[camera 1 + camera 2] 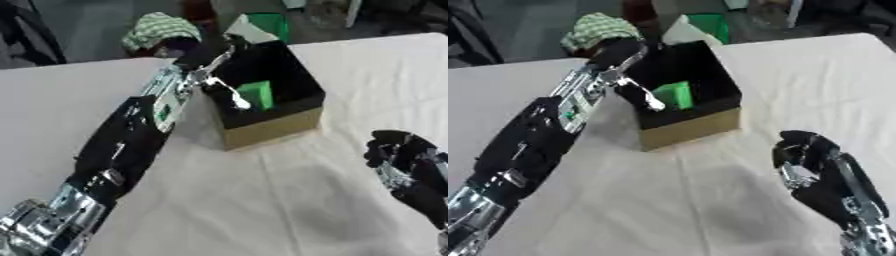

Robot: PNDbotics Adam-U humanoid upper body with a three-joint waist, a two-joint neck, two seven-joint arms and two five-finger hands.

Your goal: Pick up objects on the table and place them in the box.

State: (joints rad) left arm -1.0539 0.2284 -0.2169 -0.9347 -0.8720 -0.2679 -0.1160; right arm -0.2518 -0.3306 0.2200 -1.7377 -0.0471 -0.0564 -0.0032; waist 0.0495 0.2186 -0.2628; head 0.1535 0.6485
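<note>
A cardboard box [271, 127] with a dark inside stands at the table's middle back, and a green block [257, 94] lies in it. My left arm reaches from the lower left up past the box's left side. My left hand [616, 51] is at the box's far left corner, with its fingers curled on a green-and-white checked thing [602, 29] held above the table's far edge. A thin white piece [650, 98] hangs from the wrist over the box. My right hand [805, 156] hovers at the lower right with fingers curled, holding nothing.
A white cloth [262, 200] covers the table, with bare room in front of the box and to its right. A green-and-white flap or container [262, 26] stands just behind the box. Dark furniture shows beyond the far edge.
</note>
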